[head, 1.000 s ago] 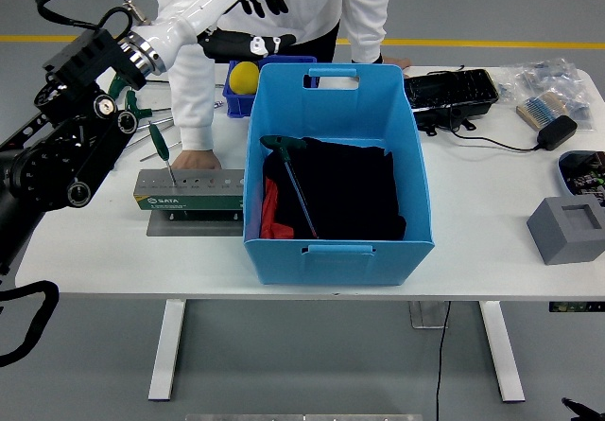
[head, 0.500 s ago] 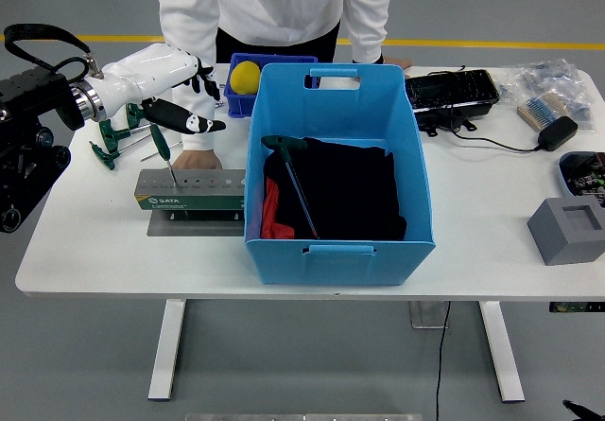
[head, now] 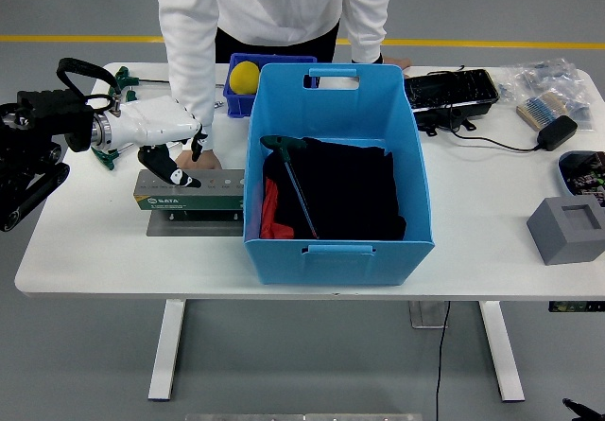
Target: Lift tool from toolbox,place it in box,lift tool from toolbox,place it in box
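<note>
Left robot hand (head: pixel 170 145) now lower than before, down over the toolbox (head: pixel 189 194), covering the upright tool, grip hard to tell, one tool (head: pixel 288 180) lying in the blue box (head: pixel 337 251), person's hand (head: pixel 200 159) partly hidden behind, white counter (head: pixel 492 241).

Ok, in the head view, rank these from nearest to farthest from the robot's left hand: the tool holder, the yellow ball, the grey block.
1. Tool holder: directly under the left hand, at the table's left.
2. Yellow ball: behind and to the right, in the small blue bin.
3. Grey block: far right edge, past the blue box.
</note>
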`<state>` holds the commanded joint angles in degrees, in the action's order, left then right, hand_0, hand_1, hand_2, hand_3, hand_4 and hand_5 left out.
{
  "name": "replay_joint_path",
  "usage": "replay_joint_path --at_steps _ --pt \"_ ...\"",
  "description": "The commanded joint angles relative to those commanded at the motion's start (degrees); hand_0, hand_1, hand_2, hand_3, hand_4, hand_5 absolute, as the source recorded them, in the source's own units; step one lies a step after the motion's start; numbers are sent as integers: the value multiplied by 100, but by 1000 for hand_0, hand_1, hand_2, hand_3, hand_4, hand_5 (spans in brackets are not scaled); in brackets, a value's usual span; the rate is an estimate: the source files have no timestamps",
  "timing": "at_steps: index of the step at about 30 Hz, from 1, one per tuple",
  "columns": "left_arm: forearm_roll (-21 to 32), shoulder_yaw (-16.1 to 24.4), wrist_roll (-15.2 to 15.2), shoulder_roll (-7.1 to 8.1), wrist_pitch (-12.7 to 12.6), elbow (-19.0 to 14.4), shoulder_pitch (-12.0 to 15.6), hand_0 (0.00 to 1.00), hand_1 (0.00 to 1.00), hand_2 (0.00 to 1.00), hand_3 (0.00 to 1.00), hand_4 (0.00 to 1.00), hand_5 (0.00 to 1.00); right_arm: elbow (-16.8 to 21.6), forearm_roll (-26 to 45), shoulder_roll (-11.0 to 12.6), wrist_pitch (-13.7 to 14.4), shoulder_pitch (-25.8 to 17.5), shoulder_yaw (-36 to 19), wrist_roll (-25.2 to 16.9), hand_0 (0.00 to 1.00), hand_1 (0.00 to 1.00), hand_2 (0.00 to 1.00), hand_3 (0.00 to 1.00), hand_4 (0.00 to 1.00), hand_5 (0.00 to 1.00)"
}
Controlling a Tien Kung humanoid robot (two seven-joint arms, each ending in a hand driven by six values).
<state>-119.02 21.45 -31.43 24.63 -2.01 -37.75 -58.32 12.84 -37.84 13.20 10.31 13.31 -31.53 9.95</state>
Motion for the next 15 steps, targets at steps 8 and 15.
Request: replay_joint_path --at_steps 8,15 --pt "11 -639 120 -154 -119 352 -217 485 541 568 456 833 612 4 0 0 -3 6 1 6 618 598 667 541 774 653" --pt "118 -843 130 -187 -66 502 -329 480 502 474 383 825 587 6 7 4 -9 -4 7 6 618 597 667 541 774 652"
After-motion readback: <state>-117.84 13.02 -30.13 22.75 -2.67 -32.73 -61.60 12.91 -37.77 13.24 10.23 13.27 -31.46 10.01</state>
